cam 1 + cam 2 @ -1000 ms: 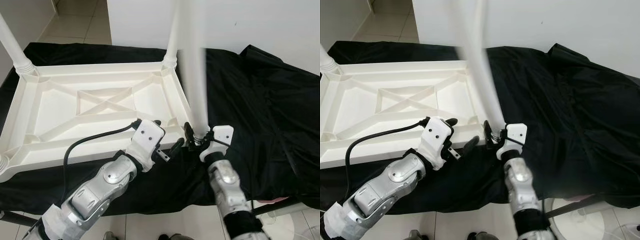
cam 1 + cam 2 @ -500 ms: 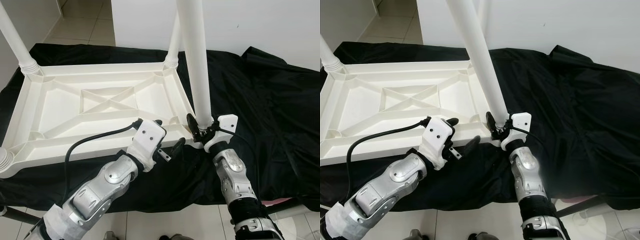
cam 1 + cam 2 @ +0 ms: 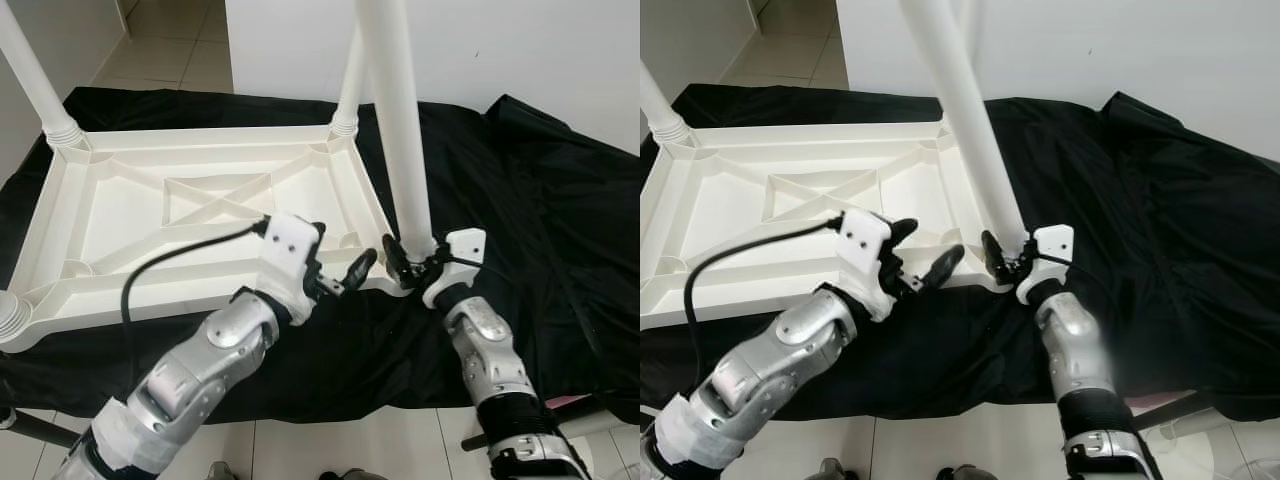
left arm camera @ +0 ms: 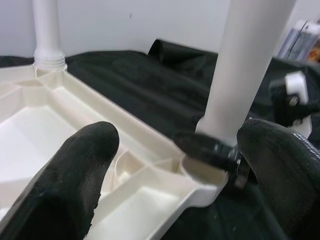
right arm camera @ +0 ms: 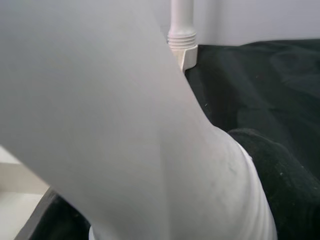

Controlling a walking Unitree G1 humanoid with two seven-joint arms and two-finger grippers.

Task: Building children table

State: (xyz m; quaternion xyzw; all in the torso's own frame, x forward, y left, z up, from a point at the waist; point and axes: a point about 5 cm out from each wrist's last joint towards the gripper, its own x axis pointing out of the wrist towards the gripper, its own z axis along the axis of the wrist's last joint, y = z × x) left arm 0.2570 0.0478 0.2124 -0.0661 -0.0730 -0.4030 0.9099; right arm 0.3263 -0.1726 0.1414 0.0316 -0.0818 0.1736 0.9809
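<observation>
Right gripper (image 3: 408, 268), clamped on the base of the white table leg (image 3: 398, 130), has carried it closer to the near corner socket (image 4: 200, 172) of the upturned tabletop (image 3: 180, 215). Left gripper (image 3: 340, 265), fingers apart, has risen slightly beside that corner. Seating the leg appears imminent.

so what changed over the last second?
The right tool, shut on the long white plastic table leg, carried its lower end toward the near right corner socket of the upturned white plastic tabletop; the blurred swing has settled. The left tool rose slightly, open. Tabletop, black cloth unchanged.
</observation>
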